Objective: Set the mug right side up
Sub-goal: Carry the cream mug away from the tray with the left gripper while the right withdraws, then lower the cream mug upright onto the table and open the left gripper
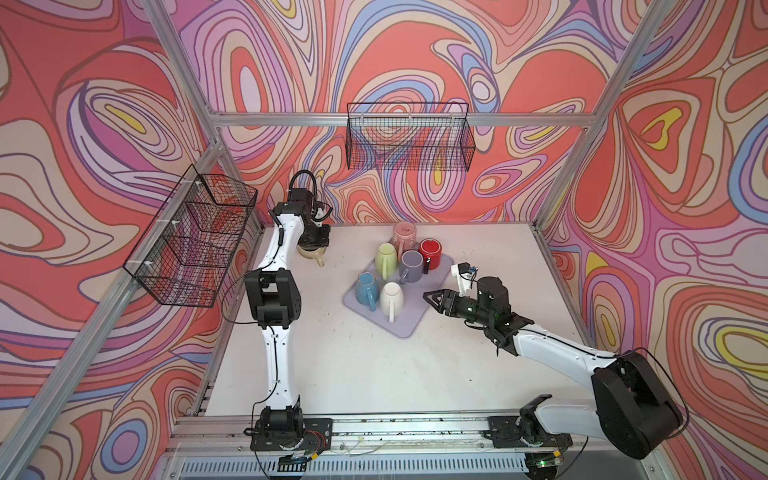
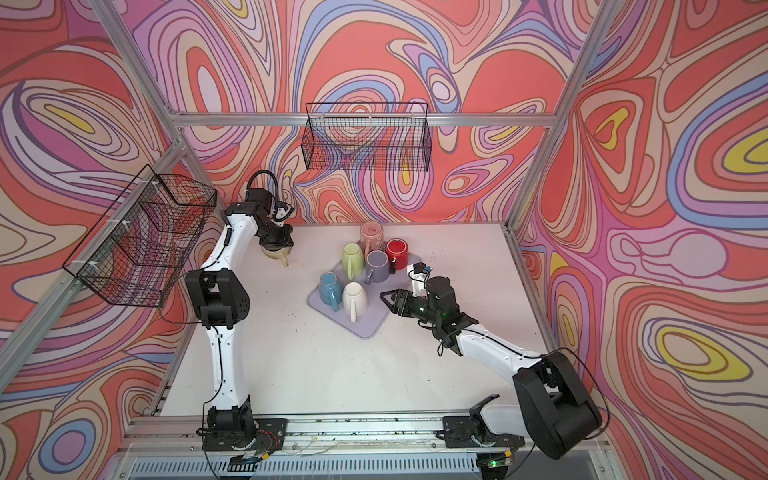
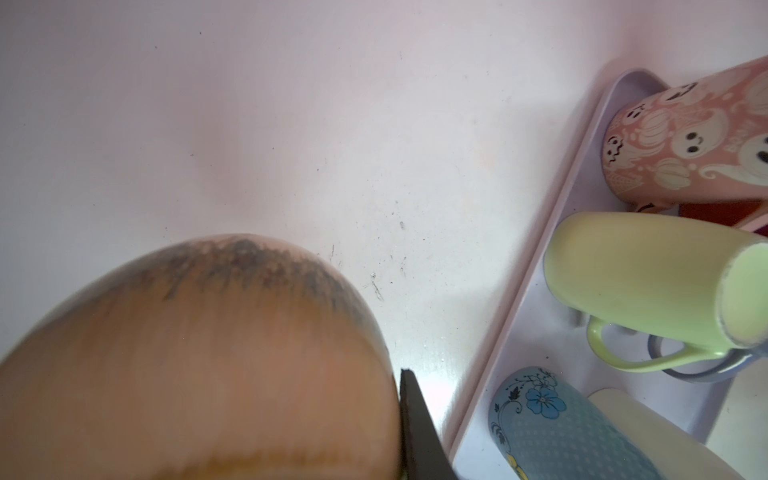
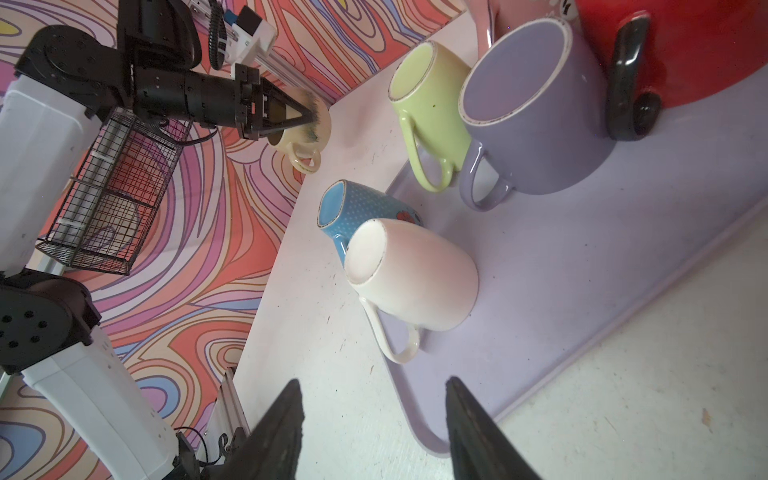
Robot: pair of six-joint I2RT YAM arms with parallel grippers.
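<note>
The mug [image 1: 311, 252] is tan with dark speckles low on its side, at the back left of the table in both top views [image 2: 277, 253]. It stands mouth up with its handle toward the front. My left gripper [image 1: 314, 244] points down and is shut on its rim. The right wrist view shows the fingertips pinching the mug [image 4: 309, 124]. In the left wrist view the mug [image 3: 199, 357] fills the foreground beside one dark finger [image 3: 419, 436]. I cannot tell if the mug touches the table. My right gripper [image 1: 430, 300] [image 4: 374, 386] hovers open and empty by the tray's right edge.
A lavender tray [image 1: 405, 326] in mid-table holds several upside-down mugs: pink [image 1: 404, 235], red [image 1: 432, 249], green [image 1: 385, 257], purple [image 1: 411, 264], blue [image 1: 365, 286], white [image 1: 391, 299]. Wire baskets hang on the left wall [image 1: 195, 241] and back wall [image 1: 409, 137].
</note>
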